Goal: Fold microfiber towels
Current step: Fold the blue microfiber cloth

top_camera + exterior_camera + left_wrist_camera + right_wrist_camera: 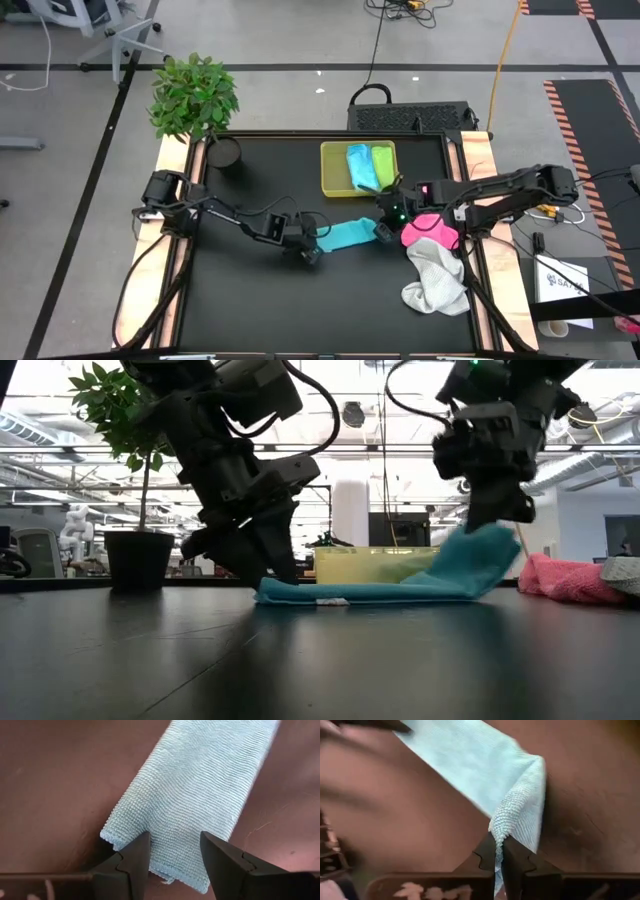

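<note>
A teal towel (347, 234), folded into a long strip, lies on the black table between my two grippers. My left gripper (312, 249) stands open over the strip's left end (170, 820), fingers slanting down. My right gripper (383, 231) is shut on the strip's right end, which rises off the table (480, 555). A light blue towel (358, 165) and a lime green towel (382, 163) lie folded in the yellow-green tray (330, 170). A pink towel (432, 231) and a white towel (437, 282) lie crumpled at the right. My left gripper's two open fingertips (142, 845) come down on the teal strip's left end (275, 585) from above, slanting; that end lies flat on the table beneath them. My right gripper pinches the strip's right end at a folded corner (512, 815) between its two fingers, several layers together. That end is lifted and the strip slopes down to the table.
A potted plant (195, 95) stands at the table's far left corner. The tray sits at the far middle. Pink and white towels take up the right side; the near left of the table (250, 310) is bare.
</note>
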Robot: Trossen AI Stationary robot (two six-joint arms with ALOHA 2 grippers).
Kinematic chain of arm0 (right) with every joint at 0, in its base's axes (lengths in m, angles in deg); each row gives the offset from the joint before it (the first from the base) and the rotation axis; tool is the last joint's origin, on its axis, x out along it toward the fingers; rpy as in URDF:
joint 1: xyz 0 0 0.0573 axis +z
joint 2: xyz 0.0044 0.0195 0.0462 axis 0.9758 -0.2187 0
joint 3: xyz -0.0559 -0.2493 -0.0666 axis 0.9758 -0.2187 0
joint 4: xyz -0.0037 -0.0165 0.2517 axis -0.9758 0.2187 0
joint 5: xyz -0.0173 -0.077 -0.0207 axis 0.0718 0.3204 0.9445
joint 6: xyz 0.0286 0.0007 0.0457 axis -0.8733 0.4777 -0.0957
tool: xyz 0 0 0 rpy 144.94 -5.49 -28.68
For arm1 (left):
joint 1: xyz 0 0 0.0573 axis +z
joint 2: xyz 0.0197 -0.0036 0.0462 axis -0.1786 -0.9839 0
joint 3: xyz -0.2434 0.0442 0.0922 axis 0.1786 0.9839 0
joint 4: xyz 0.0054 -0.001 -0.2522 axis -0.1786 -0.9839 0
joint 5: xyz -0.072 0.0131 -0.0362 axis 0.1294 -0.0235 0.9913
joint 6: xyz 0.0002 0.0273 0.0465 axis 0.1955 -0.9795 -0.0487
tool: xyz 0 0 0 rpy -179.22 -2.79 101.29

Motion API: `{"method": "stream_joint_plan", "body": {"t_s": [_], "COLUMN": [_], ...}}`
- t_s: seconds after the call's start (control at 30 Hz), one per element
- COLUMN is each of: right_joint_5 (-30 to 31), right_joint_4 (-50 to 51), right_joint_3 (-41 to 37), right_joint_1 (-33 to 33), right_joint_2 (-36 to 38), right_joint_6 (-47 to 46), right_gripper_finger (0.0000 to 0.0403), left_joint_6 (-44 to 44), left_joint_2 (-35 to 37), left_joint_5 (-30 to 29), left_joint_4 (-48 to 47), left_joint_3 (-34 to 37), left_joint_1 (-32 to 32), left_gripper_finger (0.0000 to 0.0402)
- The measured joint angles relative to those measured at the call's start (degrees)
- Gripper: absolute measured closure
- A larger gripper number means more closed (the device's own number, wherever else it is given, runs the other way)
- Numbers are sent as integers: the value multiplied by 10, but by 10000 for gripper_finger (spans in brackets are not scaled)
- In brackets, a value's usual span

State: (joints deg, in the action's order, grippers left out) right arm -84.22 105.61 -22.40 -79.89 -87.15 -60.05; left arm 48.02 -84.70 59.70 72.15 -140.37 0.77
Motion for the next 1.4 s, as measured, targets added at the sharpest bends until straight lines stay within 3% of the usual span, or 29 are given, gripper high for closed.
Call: {"method": "stream_joint_plan", "body": {"t_s": [0.47,1.0,1.13,1.4], "right_joint_5": [-12,-42,-42,-42], "right_joint_4": [-102,-393,-406,-417], "right_joint_3": [37,47,59,75], "right_joint_1": [0,18,27,30], "right_joint_2": [-11,-175,-214,-249], "right_joint_6": [-44,-101,-100,-97], "right_gripper_finger": [403,403,403,403], "left_joint_6": [-11,-39,-47,-43], "left_joint_2": [-29,-30,-13,71], "left_joint_5": [2,10,10,2], "left_joint_4": [84,111,103,-39], "left_joint_3": [-1,0,0,-1], "left_joint_1": [2,15,9,-18], "left_gripper_finger": [225,225,225,225]}}
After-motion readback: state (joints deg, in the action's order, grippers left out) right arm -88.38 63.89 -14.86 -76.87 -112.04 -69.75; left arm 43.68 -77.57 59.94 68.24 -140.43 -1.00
